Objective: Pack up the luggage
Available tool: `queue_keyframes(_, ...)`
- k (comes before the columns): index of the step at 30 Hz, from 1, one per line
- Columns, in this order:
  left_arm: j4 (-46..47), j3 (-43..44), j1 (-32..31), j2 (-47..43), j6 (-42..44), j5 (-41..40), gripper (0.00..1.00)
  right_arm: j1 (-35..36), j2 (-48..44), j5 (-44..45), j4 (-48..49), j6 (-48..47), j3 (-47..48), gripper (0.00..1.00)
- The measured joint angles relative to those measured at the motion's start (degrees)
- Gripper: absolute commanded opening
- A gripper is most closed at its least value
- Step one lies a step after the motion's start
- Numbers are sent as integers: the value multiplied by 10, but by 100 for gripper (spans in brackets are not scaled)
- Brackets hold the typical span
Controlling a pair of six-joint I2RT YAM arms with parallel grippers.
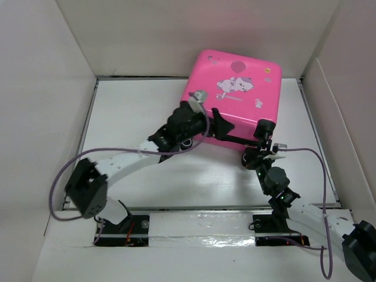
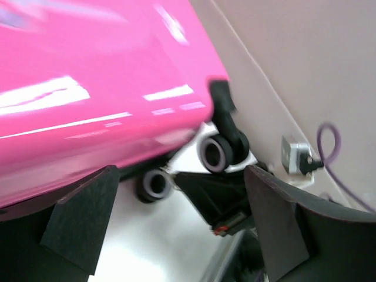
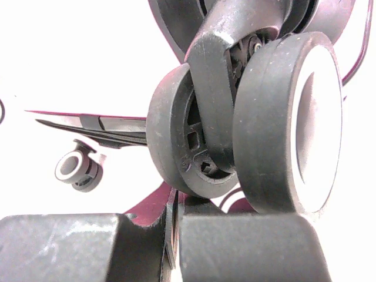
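The luggage [image 1: 235,88], a closed bright pink hard-shell case with cartoon stickers, sits at the back right with its black wheels toward me. My left gripper [image 1: 215,125] is at its near left edge, open. In the left wrist view the pink shell [image 2: 88,88] fills the upper left above the spread fingers [image 2: 82,217], and nothing lies between them. My right gripper [image 1: 261,154] is shut at the near right corner. In the right wrist view its closed fingertips [image 3: 235,247] sit just under a double black wheel [image 3: 235,117].
White walls box in the table [image 1: 135,117] at the back and on both sides. A second caster [image 3: 76,167] shows further off beneath the case. Purple cables [image 1: 64,176] trail from both arms. The right wall [image 1: 329,117] stands close beside the case.
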Motion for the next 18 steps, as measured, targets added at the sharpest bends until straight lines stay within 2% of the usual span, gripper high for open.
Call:
queue_keyframes(3,-30,-75,38,-140,14,-65,81,0,-16,-5,-17,-1,0,0)
queue_keyframes(7,-124,-131,44,-296,35,-174,92,-1,-43,-18,-46,-2,0,0)
queue_keyframes(9,-177,-136,67,-325,42,-213,95,-1,-47,-22,-53,-2,0,0)
queue_keyframes(12,-233,-127,93,-310,52,-262,97,-1,-45,-24,-54,-3,0,0)
queue_keyframes(18,-289,-90,103,-155,82,-276,97,-4,-42,-33,-53,-10,0,0)
